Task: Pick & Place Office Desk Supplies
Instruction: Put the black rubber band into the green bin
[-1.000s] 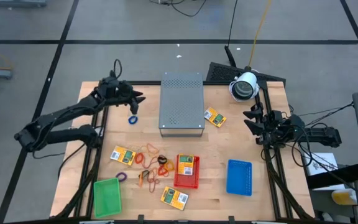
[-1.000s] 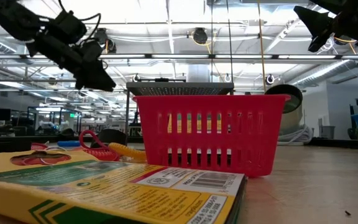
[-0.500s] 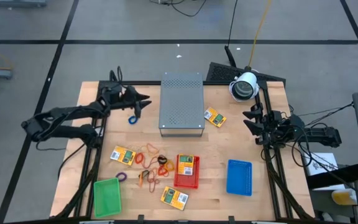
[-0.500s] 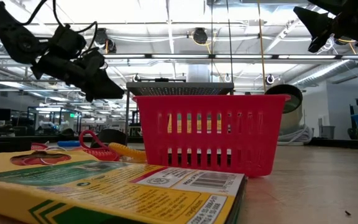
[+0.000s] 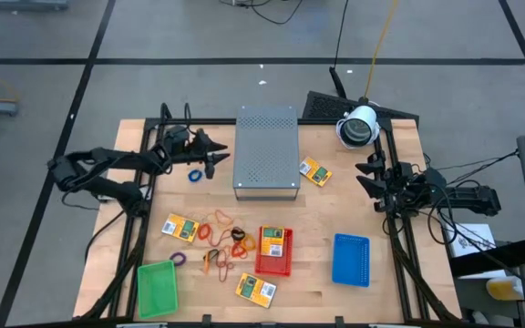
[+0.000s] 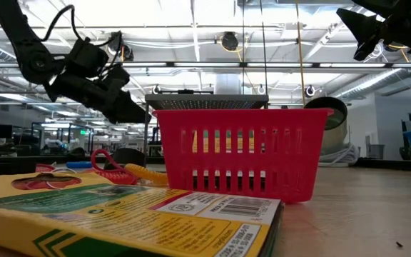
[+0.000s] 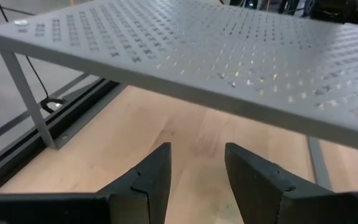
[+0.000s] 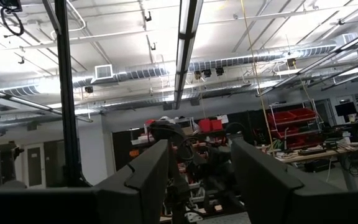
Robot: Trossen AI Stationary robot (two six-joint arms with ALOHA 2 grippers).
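Observation:
My left gripper [image 5: 213, 158] hangs open and empty just left of the grey perforated box [image 5: 266, 150], beside a blue rubber band [image 5: 194, 174]. In the left wrist view its fingers [image 7: 151, 180] point under the box's perforated top [image 7: 229, 50], with bare wood between them. Yellow-and-green packets lie right of the box [image 5: 315, 171], at the left [image 5: 180, 228], at the front [image 5: 255, 289] and inside the red tray [image 5: 274, 242]. Orange and red rubber bands [image 5: 217, 233] and a purple one [image 5: 179, 260] lie near the tray. My right gripper [image 5: 365, 174] waits open at the table's right edge.
A green tray [image 5: 157, 290] stands at the front left and a blue tray [image 5: 351, 260] at the front right. A white lamp-like camera head [image 5: 358, 128] sits at the back right. In the low view the red tray [image 6: 237, 153] and a packet [image 6: 120, 214] fill the foreground.
My left arm has swung right and lower, bringing its gripper from the back left to the box's left side, above the blue band. The right arm has not moved.

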